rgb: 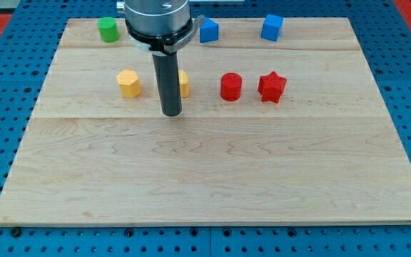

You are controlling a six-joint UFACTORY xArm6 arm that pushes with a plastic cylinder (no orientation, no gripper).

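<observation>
Item: my tip (172,113), a bare rod with no jaws. Nearest: yellow block (184,83), half-hidden just behind, contact unclear. Yellow hexagonal block (128,83) toward the view's left, apart. Blocks look light, rigid, easily slid; push flat faces.

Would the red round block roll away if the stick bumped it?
Probably not. The red cylinder stands on its flat end on the wooden board, so it would likely slide rather than roll. It looks short and squat, so tipping seems unlikely. My tip is off to its left in the view, beside a partly hidden yellow block.
</observation>
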